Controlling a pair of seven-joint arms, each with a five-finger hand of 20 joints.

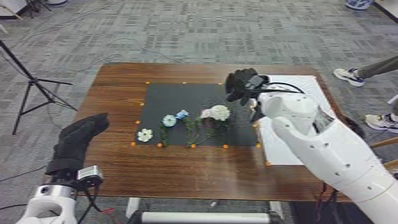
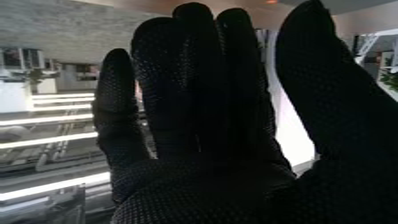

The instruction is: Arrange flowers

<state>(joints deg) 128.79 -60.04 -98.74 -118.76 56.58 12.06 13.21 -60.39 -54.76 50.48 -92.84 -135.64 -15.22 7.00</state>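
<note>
In the head view my left hand (image 1: pixel 82 134) rests over the table's left side, fingers bent and away from the flowers. My right hand (image 1: pixel 242 86) is above the right part of the black mat (image 1: pixel 169 92), holding nothing that I can see. On the mat lie a white flower (image 1: pixel 145 135) at the lower left, blue flowers (image 1: pixel 169 120) beside it, and a larger cream-white bloom (image 1: pixel 218 112) near the middle, with green stems (image 1: pixel 191 131) toward the front edge. The right wrist view has my right hand (image 2: pixel 209 115) with fingers straight and thumb apart.
A white sheet (image 1: pixel 282 146) lies on the table (image 1: pixel 195 175) right of the mat, partly under my right arm. Small orange markers line the mat's edges. A black tripod (image 1: pixel 34 80) stands on the floor to the left.
</note>
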